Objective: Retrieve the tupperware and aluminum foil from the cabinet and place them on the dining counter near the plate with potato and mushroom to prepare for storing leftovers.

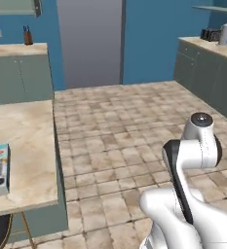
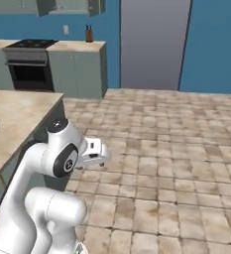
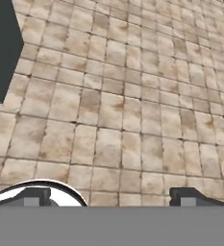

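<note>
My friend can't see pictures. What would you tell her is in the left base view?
A long white and grey foil box lies flat on a beige marbled counter at the left. The robot's white arm rises at the lower right over a tan tiled floor, with blue walls and grey-green cupboards behind.
</note>
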